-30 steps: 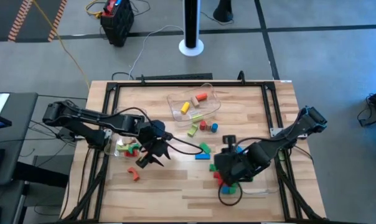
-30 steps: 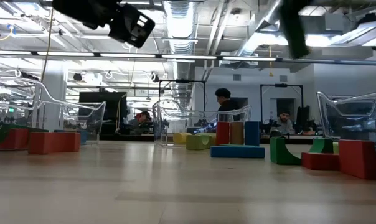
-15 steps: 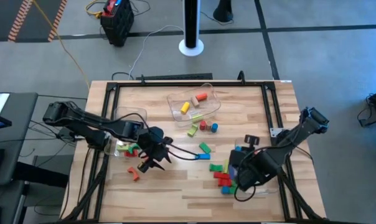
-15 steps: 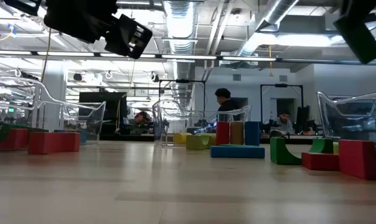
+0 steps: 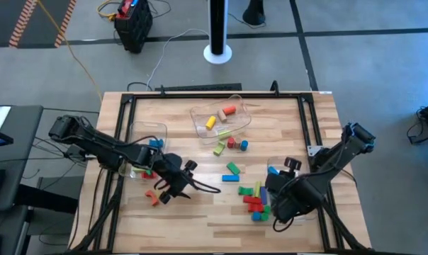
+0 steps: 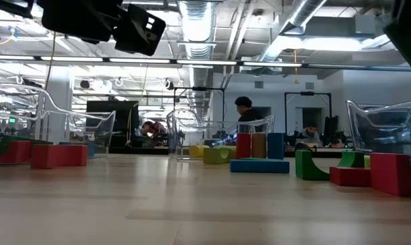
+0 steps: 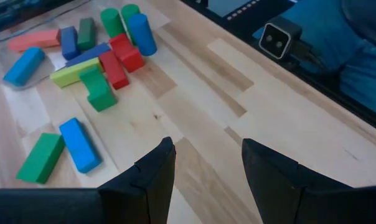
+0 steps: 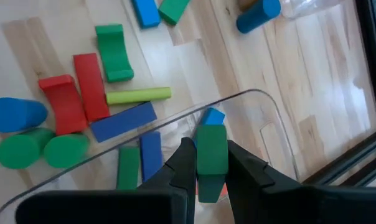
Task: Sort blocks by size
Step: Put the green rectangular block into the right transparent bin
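A green block (image 8: 211, 151) is pinched between the fingers of the right gripper (image 8: 206, 171), its long axis running in line with the fingers. It hangs over the rim of a clear bin (image 8: 263, 118) near the table's right edge. Inside that bin, below the block, lie a small blue block (image 8: 213, 116), a blue bar (image 8: 152, 154) and a green bar (image 8: 129, 167).

Just outside the bin's rim a cluster lies on the table (image 5: 200, 212): a green arch (image 8: 113, 52), two red blocks (image 8: 91, 85), a yellow-green bar (image 8: 138, 95), a dark blue bar (image 8: 123, 121), a blue cylinder (image 8: 17, 114) and two green cylinders (image 8: 43, 149) standing upright.

A second clear bin (image 5: 221, 117) near the table's far edge holds yellow and orange pieces (image 5: 220, 115), and a third (image 5: 144, 145) by the left edge holds a few more.

The left gripper (image 7: 203, 162) hovers with its fingers apart and empty over bare wood toward the table's near-left part, with an orange arch (image 5: 152, 198) just beside it. A green bar (image 7: 40, 157) and a blue bar (image 7: 79, 144) lie side by side ahead of it.
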Robot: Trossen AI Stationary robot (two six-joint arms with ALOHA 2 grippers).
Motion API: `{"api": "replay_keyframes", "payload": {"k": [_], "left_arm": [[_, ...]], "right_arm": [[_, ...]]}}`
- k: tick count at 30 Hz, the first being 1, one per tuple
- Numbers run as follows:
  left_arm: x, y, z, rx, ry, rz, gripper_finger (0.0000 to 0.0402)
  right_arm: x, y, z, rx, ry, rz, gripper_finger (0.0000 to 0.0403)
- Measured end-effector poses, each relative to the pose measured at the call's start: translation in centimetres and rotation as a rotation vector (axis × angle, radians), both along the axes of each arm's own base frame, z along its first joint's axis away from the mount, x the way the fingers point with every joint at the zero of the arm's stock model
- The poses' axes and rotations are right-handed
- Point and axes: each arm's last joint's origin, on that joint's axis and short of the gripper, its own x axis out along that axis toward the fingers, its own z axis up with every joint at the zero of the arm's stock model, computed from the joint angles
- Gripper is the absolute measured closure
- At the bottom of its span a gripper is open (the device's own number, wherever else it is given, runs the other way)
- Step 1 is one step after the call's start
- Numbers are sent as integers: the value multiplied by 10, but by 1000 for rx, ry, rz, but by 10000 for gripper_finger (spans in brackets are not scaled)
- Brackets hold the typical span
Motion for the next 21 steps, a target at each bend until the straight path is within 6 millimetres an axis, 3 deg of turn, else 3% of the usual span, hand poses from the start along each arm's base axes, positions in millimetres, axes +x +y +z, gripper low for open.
{"api": "replay_keyframes", "payload": {"k": [6, 21], "left_arm": [[0, -3, 2, 16, -27, 9, 221], [3, -4, 6, 15, -94, -2, 221]], "right_arm": [[-5, -2, -34, 18, 91, -20, 315], [-14, -12, -67, 99, 92, -43, 315]]}}
